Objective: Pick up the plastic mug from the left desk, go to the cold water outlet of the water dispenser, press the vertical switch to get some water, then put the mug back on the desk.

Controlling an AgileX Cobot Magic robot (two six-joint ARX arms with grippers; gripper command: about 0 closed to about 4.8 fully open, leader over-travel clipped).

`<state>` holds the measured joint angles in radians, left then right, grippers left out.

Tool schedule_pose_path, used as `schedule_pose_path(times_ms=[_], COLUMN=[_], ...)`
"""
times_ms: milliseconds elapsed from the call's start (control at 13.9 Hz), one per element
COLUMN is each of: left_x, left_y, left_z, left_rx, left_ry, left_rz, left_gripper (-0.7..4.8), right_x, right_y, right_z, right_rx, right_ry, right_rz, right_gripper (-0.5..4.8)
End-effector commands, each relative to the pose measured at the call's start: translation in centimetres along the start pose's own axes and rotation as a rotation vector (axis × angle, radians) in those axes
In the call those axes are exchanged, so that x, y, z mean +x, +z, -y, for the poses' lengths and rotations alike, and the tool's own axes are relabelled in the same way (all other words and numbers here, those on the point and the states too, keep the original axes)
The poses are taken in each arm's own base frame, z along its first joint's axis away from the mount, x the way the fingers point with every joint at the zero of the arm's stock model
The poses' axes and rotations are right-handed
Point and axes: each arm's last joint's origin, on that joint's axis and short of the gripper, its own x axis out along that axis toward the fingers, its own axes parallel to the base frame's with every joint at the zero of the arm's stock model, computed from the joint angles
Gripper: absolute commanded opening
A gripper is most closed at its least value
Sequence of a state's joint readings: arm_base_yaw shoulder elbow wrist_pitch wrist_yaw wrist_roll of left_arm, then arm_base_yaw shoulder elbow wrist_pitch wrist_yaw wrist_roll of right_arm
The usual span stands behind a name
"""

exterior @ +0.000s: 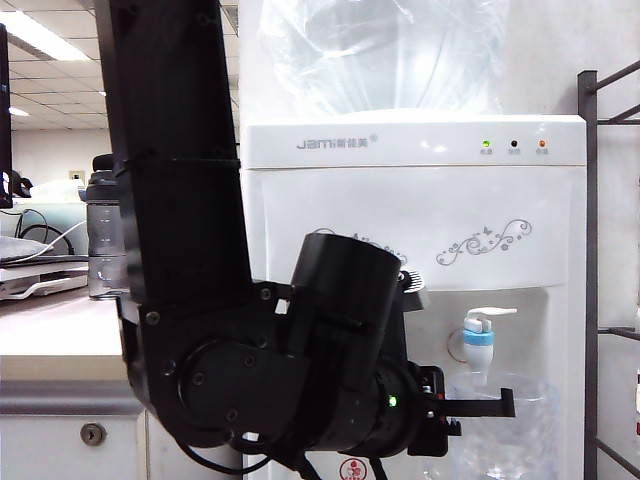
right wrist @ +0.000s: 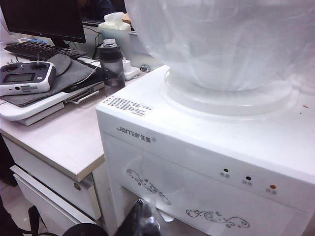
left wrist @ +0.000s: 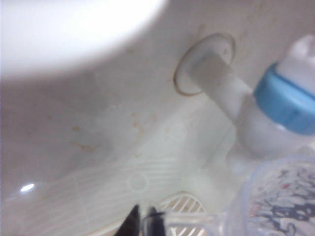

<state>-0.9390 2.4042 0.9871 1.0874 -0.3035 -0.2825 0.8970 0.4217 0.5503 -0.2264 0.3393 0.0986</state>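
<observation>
Mug (left wrist: pixel 278 204) clear, dimpled, in left gripper (left wrist: pixel 143 219)

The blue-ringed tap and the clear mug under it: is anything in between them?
No. In the left wrist view the cold water outlet sits just above the plastic mug, which the left gripper holds; nothing lies between.

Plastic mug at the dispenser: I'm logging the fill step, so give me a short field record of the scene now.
mug: plastic mug held under the cold water outlet
left gripper: left gripper shut on the mug's handle, in the water dispenser recess
right gripper: right gripper shut, empty, up near the dispenser's front
water flow: none visible
left desk: left desk, mug gone
</observation>
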Motion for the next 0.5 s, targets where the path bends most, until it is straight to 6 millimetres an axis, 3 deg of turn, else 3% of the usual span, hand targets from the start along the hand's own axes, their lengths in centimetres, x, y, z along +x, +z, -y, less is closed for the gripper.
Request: schedule_pose_path(times_ms=[72, 503], left_x=[0.38, 0.32], left_y=[-0.22, -0.49], left_z=[-0.08, -0.16], left_rx=[-0.015, -0.009], left_ry=[-0.004, -0.001], left_rz=[-0.027, -0.05], left_gripper=[-0.06, -0.06], right_x=[-0.05, -0.05], right_y=[0.25, 0.24], right_z=[-0.01, 0.0], right_rx=[0.003, 0.003], right_ry=[0.002, -0.001], right_rz=[0.017, 0.016], right_gripper=[-0.06, -0.06])
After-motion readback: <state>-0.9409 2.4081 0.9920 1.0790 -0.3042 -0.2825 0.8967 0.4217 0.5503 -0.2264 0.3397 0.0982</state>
